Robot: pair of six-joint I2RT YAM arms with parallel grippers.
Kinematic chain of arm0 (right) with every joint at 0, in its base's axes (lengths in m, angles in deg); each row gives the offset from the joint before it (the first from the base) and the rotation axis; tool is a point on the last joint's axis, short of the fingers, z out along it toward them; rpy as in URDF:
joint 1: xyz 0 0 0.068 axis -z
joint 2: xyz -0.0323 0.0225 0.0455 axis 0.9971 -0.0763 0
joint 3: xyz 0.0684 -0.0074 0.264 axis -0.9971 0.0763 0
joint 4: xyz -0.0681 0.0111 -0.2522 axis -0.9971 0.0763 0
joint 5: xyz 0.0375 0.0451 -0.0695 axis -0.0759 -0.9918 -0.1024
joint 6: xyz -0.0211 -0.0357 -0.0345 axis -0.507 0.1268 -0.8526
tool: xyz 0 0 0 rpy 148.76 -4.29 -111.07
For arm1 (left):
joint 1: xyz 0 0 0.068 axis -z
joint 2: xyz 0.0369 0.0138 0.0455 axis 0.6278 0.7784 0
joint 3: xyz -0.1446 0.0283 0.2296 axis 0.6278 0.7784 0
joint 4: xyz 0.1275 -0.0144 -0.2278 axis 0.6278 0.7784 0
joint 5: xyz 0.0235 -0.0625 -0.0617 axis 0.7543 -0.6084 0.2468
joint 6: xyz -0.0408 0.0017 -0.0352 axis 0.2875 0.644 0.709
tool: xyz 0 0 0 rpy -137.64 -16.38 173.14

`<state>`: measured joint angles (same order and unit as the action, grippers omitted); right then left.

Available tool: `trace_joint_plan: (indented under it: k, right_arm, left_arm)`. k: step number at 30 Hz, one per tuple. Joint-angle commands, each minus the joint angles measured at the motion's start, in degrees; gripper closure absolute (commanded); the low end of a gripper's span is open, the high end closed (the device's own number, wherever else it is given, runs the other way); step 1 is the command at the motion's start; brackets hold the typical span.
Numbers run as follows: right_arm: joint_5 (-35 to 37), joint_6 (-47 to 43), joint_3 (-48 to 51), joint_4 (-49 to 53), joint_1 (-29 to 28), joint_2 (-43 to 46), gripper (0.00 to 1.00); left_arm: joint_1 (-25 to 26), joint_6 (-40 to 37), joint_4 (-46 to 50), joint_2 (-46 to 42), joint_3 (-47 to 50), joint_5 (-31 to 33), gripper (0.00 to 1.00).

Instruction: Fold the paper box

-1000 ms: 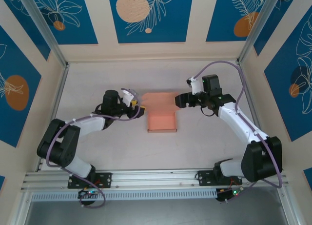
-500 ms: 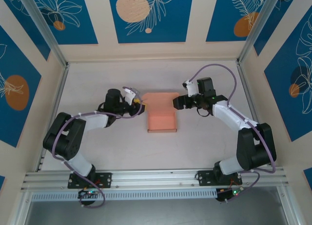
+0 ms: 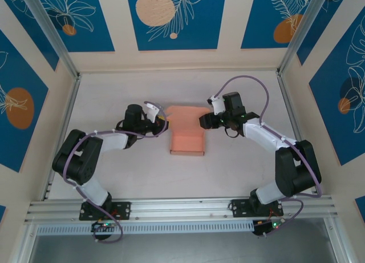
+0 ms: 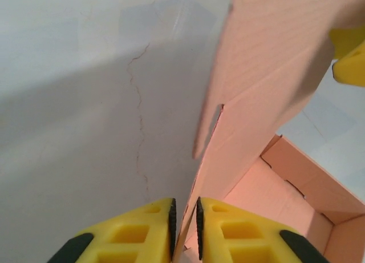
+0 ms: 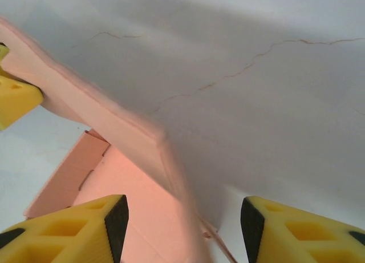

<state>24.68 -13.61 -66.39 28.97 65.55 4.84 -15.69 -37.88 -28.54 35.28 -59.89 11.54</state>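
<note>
Left hand [image 4: 184,217] pinches the flap edge of the box [image 3: 188,138], which lies mid-desk [image 3: 239,166] toward the far edge; right hand [image 5: 181,220] is spread astride the flap's other end. Light, springy, easily creased card, I judge: hold flaps near their folds. Wrist views show how the fingers stand; the top view, the box's place.

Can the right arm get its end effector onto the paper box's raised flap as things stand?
Probably yes: the right end effector straddles the paper box flap, jaws open, its edge between them. The left end effector pinches its far end.
</note>
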Motion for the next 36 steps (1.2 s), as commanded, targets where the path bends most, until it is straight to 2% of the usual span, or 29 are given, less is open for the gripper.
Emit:
trace_joint_plan:
  k: [1,6,13,21,31,36]
  right_arm:
    - [3.59,0.65,0.76,-1.03,-1.22,0.22,0.44]
    - [9.38,1.94,1.95,-0.84,-2.6,1.86,0.45]
    - [10.13,3.95,4.45,-2.02,-2.97,5.05,0.53]
    - [12.01,5.75,3.58,-2.01,-5.53,4.72,0.68]
    - [21.16,11.72,4.68,-7.36,-12.09,3.48,0.82]
    - [25.66,11.42,6.54,-10.81,-15.92,2.44,0.92]
  left_arm:
    - [1.21,0.33,-1.88,-0.72,-0.39,1.58,0.85]
    - [2.1,0.59,-3.1,-2.32,0.87,5.79,0.92]
    - [3.05,1.33,-5.12,-3.43,2.32,8.84,0.99]
    - [5.91,2.76,-7.82,-4.16,3.26,13.74,1.0]
    - [12.33,4.12,-14.73,-2.67,4.95,26.01,1.0]
    - [13.86,6.25,-18.35,-1.59,7.04,29.11,1.0]
